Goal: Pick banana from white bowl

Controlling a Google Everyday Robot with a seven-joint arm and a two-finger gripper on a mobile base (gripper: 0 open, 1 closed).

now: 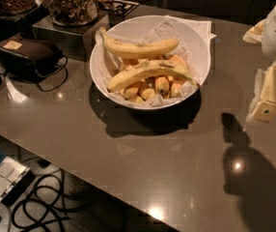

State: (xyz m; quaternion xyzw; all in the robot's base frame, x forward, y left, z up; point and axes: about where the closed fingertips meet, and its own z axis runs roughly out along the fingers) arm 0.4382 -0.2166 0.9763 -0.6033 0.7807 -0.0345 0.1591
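The white bowl (196, 37) stands at the back middle of the brown table, lined with crumpled white paper. The banana (147, 70), long, yellow with brown streaks and a dark stem end pointing right, lies across the middle of the bowl on top of several short orange-yellow bananas (162, 85). A cleaner, paler long banana (138, 48) lies behind it. My gripper (268, 100) hangs at the right edge of the view, above the table, well to the right of the bowl and clear of it. It holds nothing that I can see.
Glass jars of snacks (73, 4) stand on a metal box (65, 33) at the back left. A black case (27, 54) with a cable lies at the left. The table's front edge runs diagonally; cables (36, 207) and a box (3, 178) lie on the floor below.
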